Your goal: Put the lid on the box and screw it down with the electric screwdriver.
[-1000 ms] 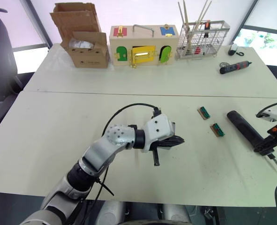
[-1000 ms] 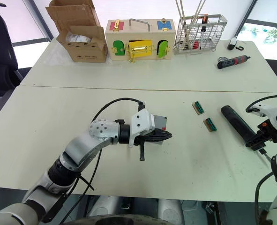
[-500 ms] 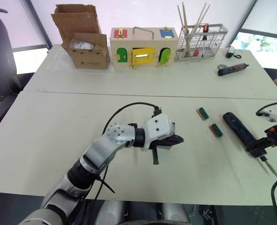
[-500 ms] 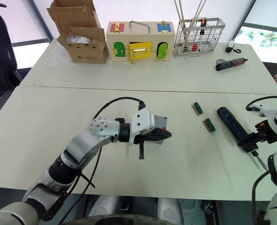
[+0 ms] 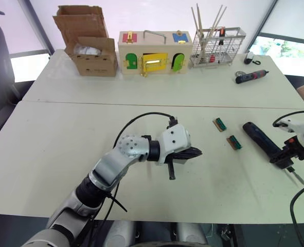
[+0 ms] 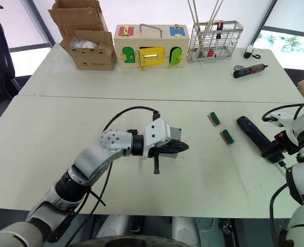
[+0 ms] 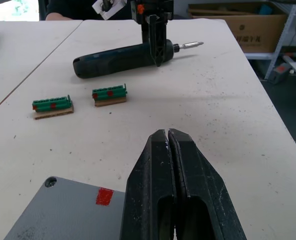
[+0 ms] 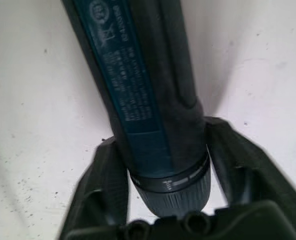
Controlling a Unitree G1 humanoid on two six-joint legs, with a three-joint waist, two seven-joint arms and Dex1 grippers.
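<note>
The left gripper (image 5: pixel 193 153) hangs low over the middle of the near counter (image 5: pixel 49 154), its two black fingers (image 7: pixel 175 175) pressed together with nothing between them. The box (image 7: pixel 72 210) sits directly beneath and behind those fingers, a grey surface with a screw hole at one corner and a small red mark on its side; from the head views the gripper's white housing covers most of it, so whether the lid is on it cannot be told. The electric screwdriver (image 5: pixel 262 141) lies on the counter toward the right edge, its thick dark body pointing away from the near edge and its thin metal bit toward the near right corner. The right gripper (image 5: pixel 285 157) straddles the screwdriver at the collar end, one finger (image 8: pixel 105 185) on each side of the barrel and close against it, gripping the tool just behind the chuck ring. Two small green terminal blocks (image 5: pixel 227 133) on brown strips lie between the box and the screwdriver, apart from both. On the far counter, along its back edge, stand a cardboard box (image 5: pixel 87 41), a wooden box with coloured doors (image 5: pixel 154 51) and a wire rack (image 5: pixel 216 46) holding sticks, and a smaller black-and-red screwdriver (image 5: pixel 250 76) lies near the far right corner.
</note>
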